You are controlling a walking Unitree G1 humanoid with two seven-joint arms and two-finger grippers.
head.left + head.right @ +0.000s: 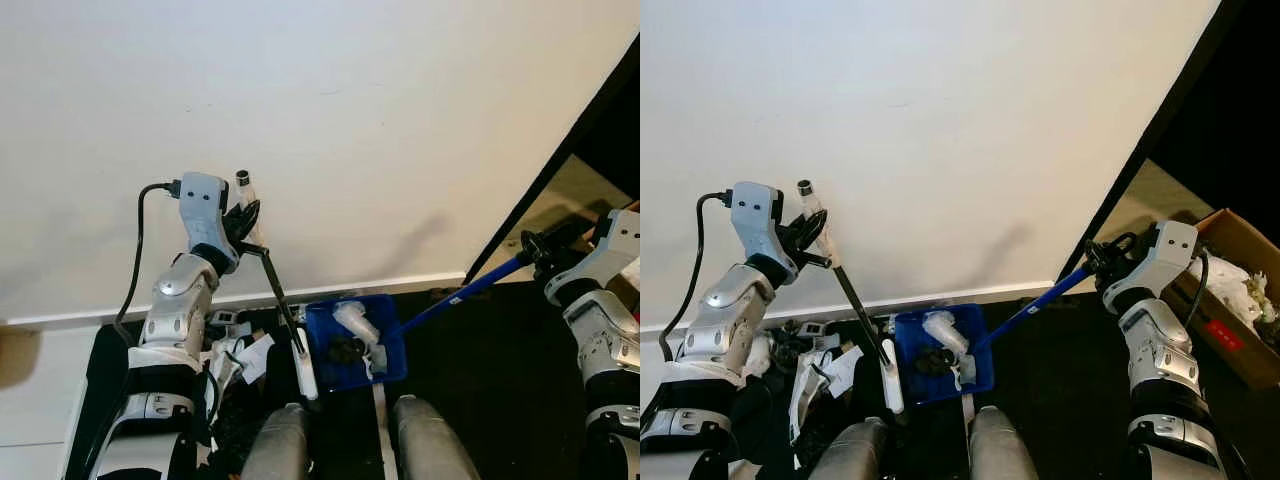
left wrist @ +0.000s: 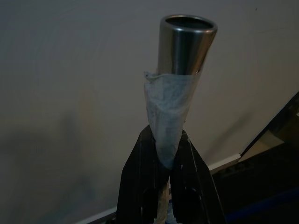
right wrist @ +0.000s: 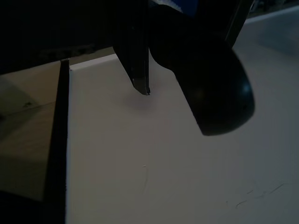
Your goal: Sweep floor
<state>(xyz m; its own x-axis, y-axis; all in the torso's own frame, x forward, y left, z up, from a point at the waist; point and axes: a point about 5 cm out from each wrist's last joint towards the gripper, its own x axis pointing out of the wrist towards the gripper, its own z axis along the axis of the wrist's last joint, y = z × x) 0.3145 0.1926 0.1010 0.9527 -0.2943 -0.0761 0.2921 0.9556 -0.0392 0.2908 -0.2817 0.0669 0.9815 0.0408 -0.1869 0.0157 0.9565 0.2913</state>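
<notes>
in the left eye view, the left gripper [image 1: 243, 215] is up near the white wall [image 1: 330, 120]. it is closed tight around the top of the broom stick [image 1: 272, 275]. the stick slants down to the floor, so the low end sits just beside the blue dustpan [image 1: 355, 345]. holding it high lets the robot push the low end around. the dustpan already has some white and dark trash [image 1: 355, 335] in it.

in the right eye view, the right gripper [image 1: 1102, 258] holds the end of the long blue handle [image 1: 1025, 310] of the dustpan. its fingers are wrapped shut on it. this keeps the pan flat on the dark floor [image 1: 1060, 370] between the two arms. a cardboard box [image 1: 1230, 290] sits off to the robot's right.

in the left wrist view, the two black fingers [image 2: 140, 186] pinch the stick, which has gray tape [image 2: 166, 112] on it below a shiny metal tip [image 2: 187, 42]. the tape likely helps the grip not slip.

in the right wrist view, a dark round knob [image 3: 210, 88] sits close to the lens, with the wall behind it.
</notes>
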